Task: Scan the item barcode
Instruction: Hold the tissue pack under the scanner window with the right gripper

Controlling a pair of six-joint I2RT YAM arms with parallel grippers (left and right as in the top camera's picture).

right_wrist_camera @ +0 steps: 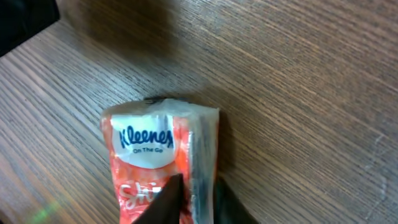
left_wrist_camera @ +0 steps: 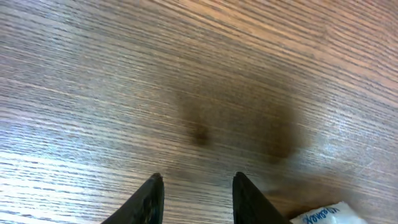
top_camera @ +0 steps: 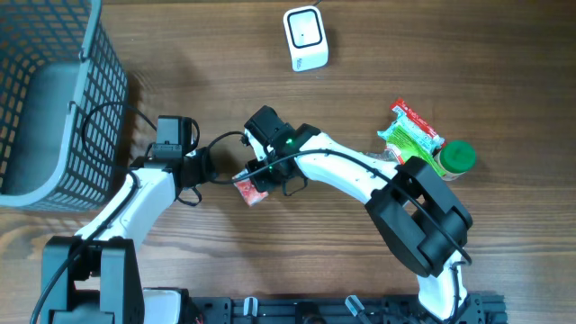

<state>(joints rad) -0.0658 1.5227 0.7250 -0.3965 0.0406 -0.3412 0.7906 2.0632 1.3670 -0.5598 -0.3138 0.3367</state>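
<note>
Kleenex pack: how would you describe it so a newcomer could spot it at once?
At the middle of the wooden table, where the two arms meet, the Kleenex pack sits pinched by the right gripper. It is small and red-orange with a white label, unlike the green-and-red packet and green-capped bottle far to the right.

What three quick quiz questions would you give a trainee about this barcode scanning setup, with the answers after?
1. True or false: the right end effector is pinching the Kleenex pack.
2. Fill in: the left end effector is open and holds ____.
3. In the overhead view, the white scanner is: A) standing alone near the top; B) in the left end effector; C) under the Kleenex pack.
Key: 1 true; 2 nothing; 3 A.
</note>
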